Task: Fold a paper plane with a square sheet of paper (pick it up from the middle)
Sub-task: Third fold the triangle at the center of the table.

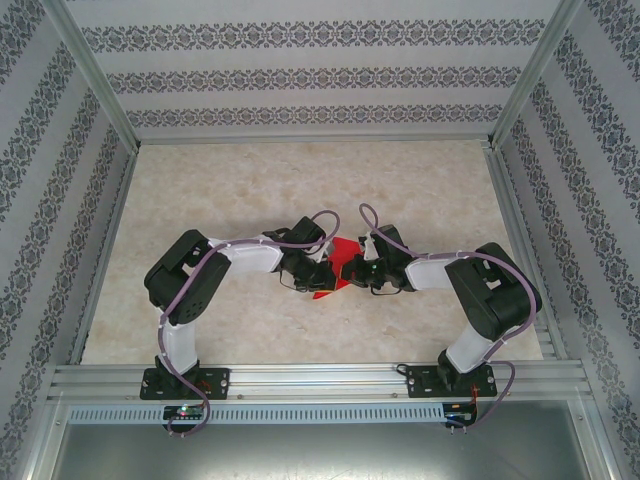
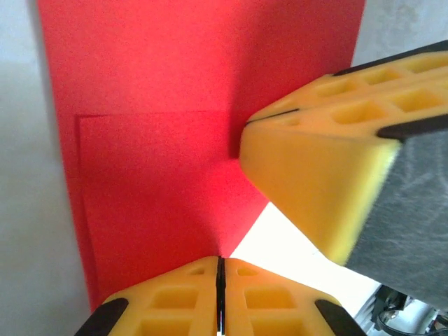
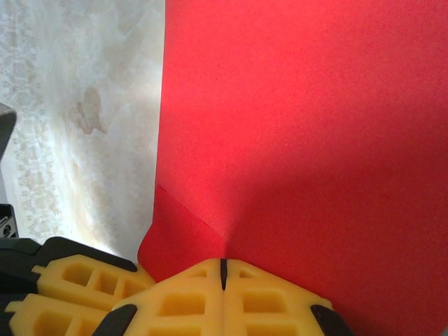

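Paper, bright red, in the middle of the table, between the two arms. Was pinched on one side by the left gripper, nearly closed, with yellow fingers close together and a small gap. Was pinched on the other side by the right gripper, closed tight, with red paper running into the thin line between its fingers. In the left wrist view, had the right gripper coming in tilted from the right, close beside the left one. From above, had both grippers almost nose to nose, with red bits peeking out above and below them. Looked partly folded: showed a second layer with straight edges in the left wrist view, and a short slanted crease near one corner in the right wrist view. Was smooth and plain everywhere else. Could not tell whether lifted or lying flat. Had pale marbled table top all around. Farther out, walls with flowery stripes, and a metal rail at the near edge with both arm bases bolted on.
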Action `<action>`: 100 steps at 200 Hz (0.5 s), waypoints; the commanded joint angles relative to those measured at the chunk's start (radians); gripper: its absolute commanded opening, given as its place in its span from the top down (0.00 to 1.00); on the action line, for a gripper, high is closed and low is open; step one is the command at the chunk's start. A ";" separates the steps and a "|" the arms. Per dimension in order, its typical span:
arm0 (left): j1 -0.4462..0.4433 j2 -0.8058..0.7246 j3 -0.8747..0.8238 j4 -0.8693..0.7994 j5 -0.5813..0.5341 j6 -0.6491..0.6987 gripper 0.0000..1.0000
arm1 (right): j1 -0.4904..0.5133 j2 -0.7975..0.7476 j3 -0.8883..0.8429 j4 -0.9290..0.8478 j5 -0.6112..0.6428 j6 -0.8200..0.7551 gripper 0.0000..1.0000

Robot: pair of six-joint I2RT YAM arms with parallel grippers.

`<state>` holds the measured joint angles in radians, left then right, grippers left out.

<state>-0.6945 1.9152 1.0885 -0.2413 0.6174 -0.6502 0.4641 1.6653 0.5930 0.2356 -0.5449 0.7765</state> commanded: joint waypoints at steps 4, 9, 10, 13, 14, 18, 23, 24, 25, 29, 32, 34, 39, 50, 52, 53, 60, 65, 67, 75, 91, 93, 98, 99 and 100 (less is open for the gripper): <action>-0.013 0.026 -0.004 -0.074 -0.053 0.054 0.88 | -0.016 0.027 -0.033 -0.172 0.046 -0.044 0.98; -0.012 0.025 -0.003 -0.079 -0.058 0.059 0.88 | -0.016 0.027 -0.033 -0.173 0.045 -0.045 0.98; -0.012 0.025 -0.003 -0.080 -0.059 0.059 0.88 | -0.016 0.027 -0.033 -0.173 0.044 -0.045 0.98; -0.012 0.025 -0.002 -0.083 -0.063 0.062 0.89 | -0.017 0.027 -0.033 -0.174 0.043 -0.046 0.98; -0.012 0.025 -0.002 -0.084 -0.064 0.062 0.89 | -0.017 0.027 -0.033 -0.174 0.043 -0.047 0.98; -0.013 0.023 0.000 -0.088 -0.065 0.065 0.88 | -0.018 0.027 -0.033 -0.174 0.042 -0.049 0.98; -0.013 0.024 0.000 -0.090 -0.065 0.066 0.88 | -0.018 0.027 -0.033 -0.175 0.042 -0.051 0.98; -0.013 0.023 -0.001 -0.089 -0.064 0.066 0.88 | -0.018 0.028 -0.032 -0.176 0.042 -0.051 0.98; -0.013 0.023 0.000 -0.089 -0.063 0.067 0.88 | -0.018 0.028 -0.032 -0.175 0.042 -0.051 0.98; -0.013 0.020 -0.001 -0.088 -0.062 0.066 0.88 | -0.018 0.029 -0.033 -0.176 0.042 -0.052 0.98; -0.013 0.019 -0.004 -0.087 -0.061 0.066 0.88 | -0.020 0.029 -0.033 -0.177 0.041 -0.053 0.98; -0.013 0.018 -0.005 -0.086 -0.058 0.065 0.88 | -0.021 0.030 -0.033 -0.177 0.041 -0.054 0.98; -0.014 0.016 -0.009 -0.085 -0.056 0.064 0.88 | -0.023 0.031 -0.033 -0.177 0.041 -0.056 0.98; -0.014 0.007 -0.017 -0.090 -0.053 0.068 0.88 | -0.027 0.034 -0.034 -0.177 0.041 -0.060 0.98; -0.013 0.006 -0.019 -0.090 -0.055 0.067 0.88 | -0.028 0.035 -0.035 -0.177 0.041 -0.060 0.98; -0.014 0.004 -0.020 -0.090 -0.055 0.068 0.88 | -0.028 0.036 -0.035 -0.177 0.041 -0.060 0.98; -0.014 0.000 -0.027 -0.094 -0.055 0.071 0.88 | -0.030 0.037 -0.035 -0.177 0.040 -0.063 0.98; -0.014 -0.005 -0.031 -0.099 -0.057 0.073 0.88 | -0.031 0.039 -0.035 -0.177 0.039 -0.064 0.98; -0.014 -0.007 -0.033 -0.101 -0.058 0.074 0.88 | -0.031 0.039 -0.035 -0.177 0.040 -0.065 0.98; -0.014 -0.013 -0.040 -0.105 -0.057 0.076 0.88 | -0.031 0.040 -0.033 -0.180 0.042 -0.068 0.98; -0.014 -0.029 -0.054 -0.114 -0.057 0.081 0.88 | -0.034 0.044 -0.034 -0.183 0.045 -0.072 0.98; -0.014 -0.030 -0.056 -0.115 -0.057 0.082 0.88 | -0.034 0.045 -0.035 -0.183 0.046 -0.072 0.98; -0.014 -0.036 -0.062 -0.118 -0.058 0.084 0.88 | -0.035 0.046 -0.035 -0.183 0.043 -0.074 0.98; -0.014 -0.037 -0.064 -0.118 -0.057 0.084 0.89 | -0.036 0.046 -0.035 -0.183 0.043 -0.075 0.98; -0.014 -0.039 -0.064 -0.118 -0.057 0.084 0.88 | -0.036 0.047 -0.035 -0.183 0.044 -0.075 0.98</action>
<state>-0.6949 1.9053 1.0744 -0.2466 0.6056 -0.6025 0.4469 1.6653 0.5938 0.2173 -0.5705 0.7467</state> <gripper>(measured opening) 0.118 0.042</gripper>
